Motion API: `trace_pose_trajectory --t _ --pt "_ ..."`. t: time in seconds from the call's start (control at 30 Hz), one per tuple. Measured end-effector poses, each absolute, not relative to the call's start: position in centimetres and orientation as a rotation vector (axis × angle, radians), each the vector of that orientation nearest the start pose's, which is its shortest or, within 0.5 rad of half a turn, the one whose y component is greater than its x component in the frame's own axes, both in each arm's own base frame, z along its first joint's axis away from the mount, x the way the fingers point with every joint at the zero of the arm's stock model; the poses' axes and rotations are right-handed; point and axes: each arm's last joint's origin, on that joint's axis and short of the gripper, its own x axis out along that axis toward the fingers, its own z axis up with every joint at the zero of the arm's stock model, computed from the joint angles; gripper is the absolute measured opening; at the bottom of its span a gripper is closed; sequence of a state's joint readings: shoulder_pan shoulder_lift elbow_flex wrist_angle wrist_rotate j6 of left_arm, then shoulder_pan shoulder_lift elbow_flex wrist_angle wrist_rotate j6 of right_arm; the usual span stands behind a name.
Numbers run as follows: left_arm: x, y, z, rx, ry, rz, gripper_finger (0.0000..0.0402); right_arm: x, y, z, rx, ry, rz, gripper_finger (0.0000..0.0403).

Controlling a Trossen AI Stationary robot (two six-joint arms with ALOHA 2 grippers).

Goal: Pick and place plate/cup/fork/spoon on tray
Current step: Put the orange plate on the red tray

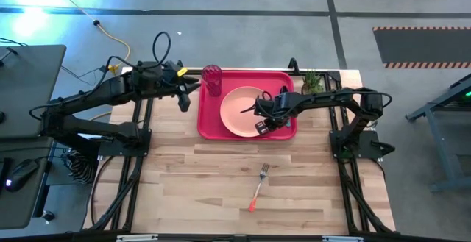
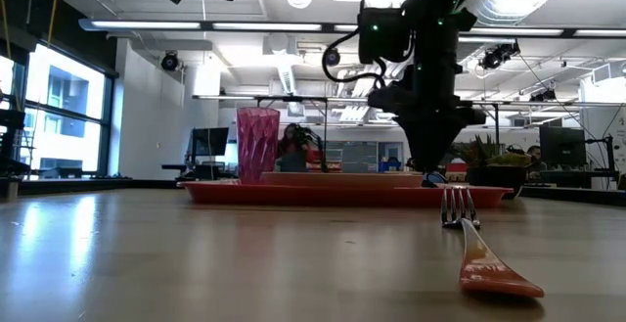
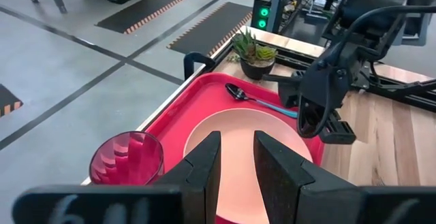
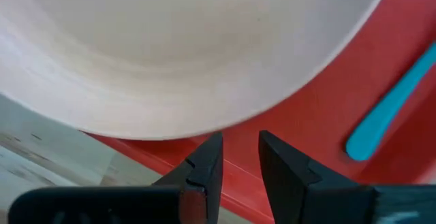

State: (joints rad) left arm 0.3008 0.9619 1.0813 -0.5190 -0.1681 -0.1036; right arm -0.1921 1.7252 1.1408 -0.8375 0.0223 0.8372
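Right pincer released, low over tray beside plate; left pincer released.

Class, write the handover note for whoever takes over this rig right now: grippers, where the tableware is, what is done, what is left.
Left gripper: open, empty, beside the tray's cup end.
Right gripper: open, empty, low over the tray's front edge by the plate.
Done: plate, cup and spoon are on the tray.
Left: the fork lies on the table in front of the tray; pick it and place it there.
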Motion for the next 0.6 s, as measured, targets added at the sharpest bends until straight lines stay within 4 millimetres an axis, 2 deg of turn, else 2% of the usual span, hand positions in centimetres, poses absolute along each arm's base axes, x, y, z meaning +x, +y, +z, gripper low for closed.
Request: trace_pose_trajectory --t 0.43,0.6 --pt "18.4 6.2 37.1 -0.125 0.379 0.486 0.0076 30.9 -8.1 17.5 0.856 1.229 -0.798 0.0087" --pt "18.3 6.3 37.1 -0.120 0.378 0.503 0.0076 31.2 -8.4 18.5 0.838 1.195 -0.807 0.0087"
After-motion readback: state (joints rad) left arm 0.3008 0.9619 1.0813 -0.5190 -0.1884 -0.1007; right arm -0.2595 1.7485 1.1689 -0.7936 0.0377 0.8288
